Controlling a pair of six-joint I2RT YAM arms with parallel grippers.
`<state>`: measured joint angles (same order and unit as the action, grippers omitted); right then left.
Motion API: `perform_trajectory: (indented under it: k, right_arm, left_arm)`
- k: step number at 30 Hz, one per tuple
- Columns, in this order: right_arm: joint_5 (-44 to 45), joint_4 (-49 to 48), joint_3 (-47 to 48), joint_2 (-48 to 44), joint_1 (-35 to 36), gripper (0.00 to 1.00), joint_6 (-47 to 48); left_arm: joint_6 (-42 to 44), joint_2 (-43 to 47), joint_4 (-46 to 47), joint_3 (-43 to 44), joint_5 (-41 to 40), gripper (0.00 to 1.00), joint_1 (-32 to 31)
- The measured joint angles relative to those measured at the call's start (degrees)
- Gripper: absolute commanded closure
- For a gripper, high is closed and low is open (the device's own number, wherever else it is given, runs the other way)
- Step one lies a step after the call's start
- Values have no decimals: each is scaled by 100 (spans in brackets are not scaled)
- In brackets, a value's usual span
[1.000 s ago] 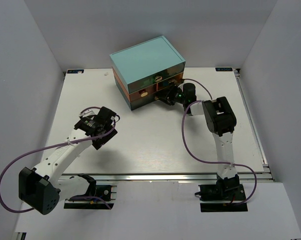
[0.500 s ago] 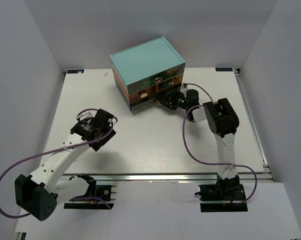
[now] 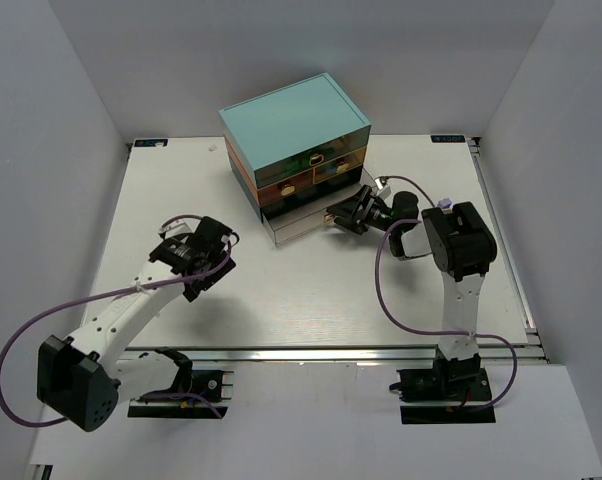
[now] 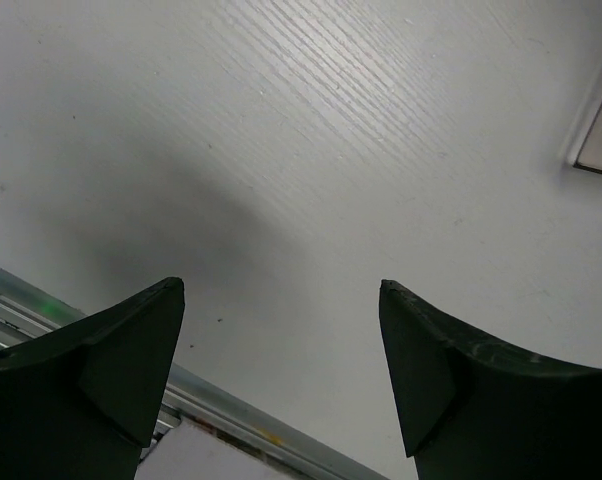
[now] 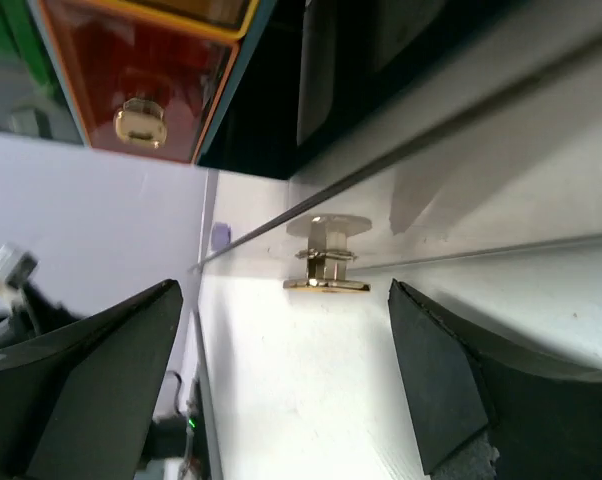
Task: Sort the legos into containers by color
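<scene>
Over the white wood-grain table point(image 3: 311, 300), the left gripper point(image 4: 281, 300) hung wide open and empty, well apart from the boxy light-teal-topped mini chest point(image 3: 291, 120). The chest's clear-bodied bottom drawer point(image 3: 299, 226) stood pulled out toward the arms, and a few legos could be made out. The drawer's tan metal knob point(image 5: 327, 256) lay straight ahead of the right gripper point(image 5: 283, 290), centred between wide-open, empty fingers and touching neither, making the right arm the nearer.
</scene>
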<state>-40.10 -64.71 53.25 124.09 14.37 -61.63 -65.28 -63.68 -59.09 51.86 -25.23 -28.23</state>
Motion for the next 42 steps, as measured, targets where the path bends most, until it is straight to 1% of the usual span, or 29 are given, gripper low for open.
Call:
perform_trajectory:
  k: [2, 6, 8, 12, 15, 17, 18, 20, 21, 22, 24, 26, 27, 30, 34, 35, 37, 38, 41, 42]
  right_arm:
    - [-210, 17, 50, -22, -39, 11, 129]
    - [-608, 949, 70, -396, -101, 11, 955]
    - [-767, 1639, 94, -748, -131, 11, 1558]
    - [-903, 3558, 382, -1611, -197, 11, 3136]
    - [-743, 4979, 575, -2411, -216, 11, 4599]
    - [-404, 5727, 597, -3025, -227, 11, 5670]
    - [-208, 5998, 568, -3333, -232, 11, 6140]
    - [356, 6216, 439, -3897, -251, 11, 6752]
    - [575, 6347, 404, -4096, -280, 13, 6983]
    - [693, 6553, 415, -4229, -345, 25, 7204]
    - [671, 7071, 586, -4227, -538, 40, 7628]
    - [507, 7431, 678, -4159, -761, 47, 7921]
    - [409, 7617, 678, -4162, -857, 48, 8028]
    - [122, 7884, 673, -4240, -1102, 48, 8188]
    - [-127, 8133, 778, -4387, -1198, 46, 8336]
    - [-166, 8185, 855, -4389, -1211, 46, 8371]
    - [-201, 8288, 1029, -4389, -1252, 46, 8435]
    - [-212, 8325, 1115, -4389, -1283, 46, 8459]
    - [-236, 8448, 1349, -4389, -1401, 46, 8500]
    - [-251, 8467, 1403, -4389, -1469, 46, 8507]
  left_arm:
    - [129, -205, 50, 0, -70, 9, 74]
    - [450, -734, 170, 17, -116, 8, 431]
    - [634, -966, 278, 42, -76, 8, 706]
    - [981, -1421, 498, 181, 81, 8, 1384]
    - [1307, -1687, 623, 313, 199, 7, 1840]
    - [1585, -1816, 695, 404, 234, 6, 2081]
    - [1733, -1891, 737, 455, 254, 5, 2205]
    - [2046, -2041, 887, 505, 328, 5, 2422]
    - [2199, -2124, 979, 509, 396, 5, 2535]
    - [2343, -2205, 1056, 509, 457, 5, 2638]
    - [2651, -2400, 1252, 509, 619, 5, 2863]
    - [2907, -2564, 1432, 509, 748, 6, 3047]
    - [3032, -2656, 1502, 518, 804, 6, 3141]
    - [3346, -2957, 1698, 577, 968, 11, 3364]
    - [3689, -3254, 2017, 599, 1252, 22, 3558]
    - [3744, -3327, 2085, 603, 1333, 30, 3606]
    - [3836, -3390, 2203, 645, 1482, 39, 3665]
    - [3884, -3427, 2262, 675, 1554, 50, 3689]
    - [3978, -3460, 2444, 702, 1714, 66, 3740]
    - [4000, -3460, 2492, 702, 1742, 74, 3753]
